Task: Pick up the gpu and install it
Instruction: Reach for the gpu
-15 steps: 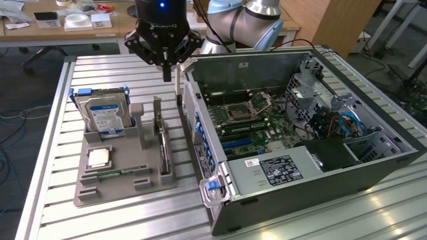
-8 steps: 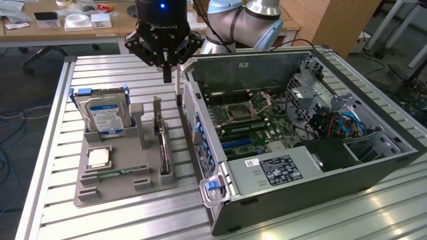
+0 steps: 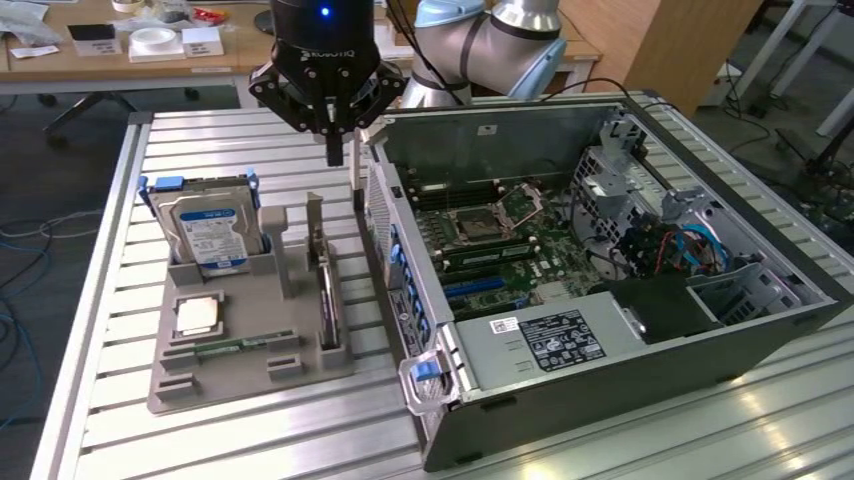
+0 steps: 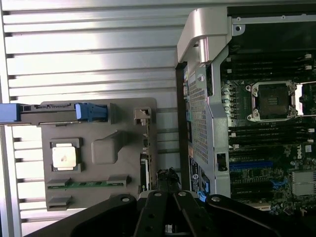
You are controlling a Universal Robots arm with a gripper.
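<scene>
My pincer [image 3: 334,155] hangs pressed together, empty, above the gpu [image 3: 328,300]. Descending so, I'd ram its edge or scrape the computer case [image 3: 383,215] alongside.

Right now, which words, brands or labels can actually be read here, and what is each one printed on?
"ROBOTIQ": on the black body of the gripper.
"DELL": on the motherboard, seen in the wrist view.
Hard drive label: print too small to read.
Black label and white sticker in the computer case: too small to read.
</scene>
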